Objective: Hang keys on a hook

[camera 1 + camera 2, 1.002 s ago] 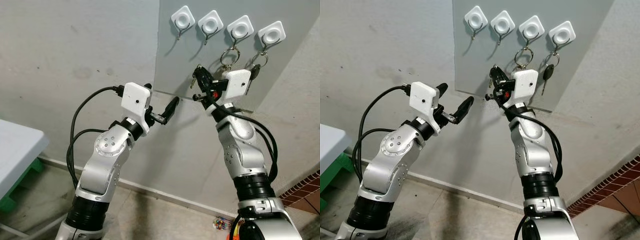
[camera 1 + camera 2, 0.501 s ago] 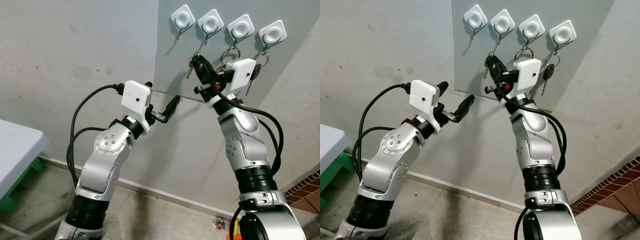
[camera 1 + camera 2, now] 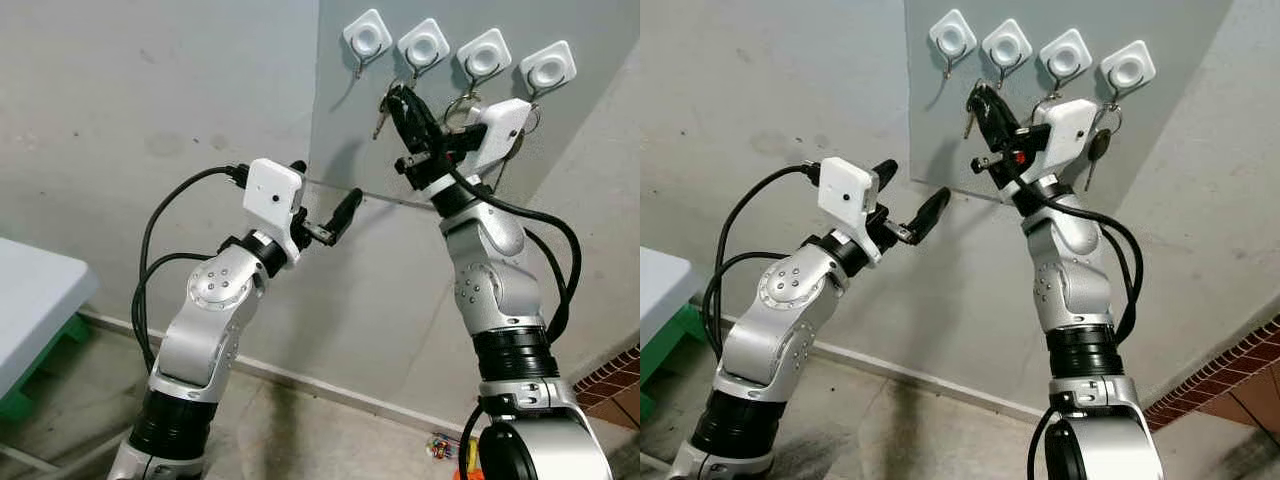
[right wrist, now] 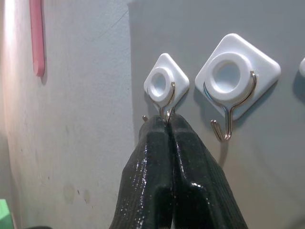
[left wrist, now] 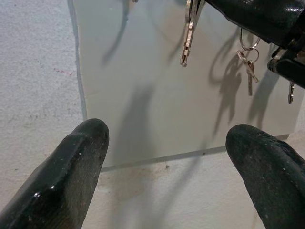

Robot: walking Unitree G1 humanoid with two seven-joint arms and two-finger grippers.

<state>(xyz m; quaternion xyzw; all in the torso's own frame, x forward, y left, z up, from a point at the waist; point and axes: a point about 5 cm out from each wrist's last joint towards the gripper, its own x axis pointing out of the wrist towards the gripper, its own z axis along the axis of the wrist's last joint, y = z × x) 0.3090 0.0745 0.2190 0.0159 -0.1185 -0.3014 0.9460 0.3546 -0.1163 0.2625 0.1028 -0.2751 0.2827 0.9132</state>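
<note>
Keys [image 3: 383,108] dangle from the right gripper [image 3: 400,103], pinched between its two black fingers, which are pressed tight together, and they're up near the hooks now! A second ago that gripper sat well below the row, down by the panel's lower edge; half a second ago it was partway up; now its tips reach just under the two leftmost hooks. That climb means the approach is nearly done, and I'd judge the ring still has to be threaded onto a wire hook.

From the gripper tips, the keys hang at about 7 o'clock, swinging free against the grey panel [image 3: 340,130]. The first hook [image 3: 366,38] sits at roughly 11 o'clock from the tips, the second hook [image 3: 423,46] at about 1 o'clock. In the right wrist view the closed fingers [image 4: 171,162] line up right beneath the first hook's wire loop, nearly touching it, though I can't tell whether the ring has caught.

Further along the row, the third hook [image 3: 484,54] and fourth hook [image 3: 547,68] already carry their own key sets, partly behind the right wrist.

Down at 8 o'clock from all this, the left gripper [image 3: 322,206] hovers with fingers spread wide, holding nothing, pointed at the panel's lower corner.
</note>
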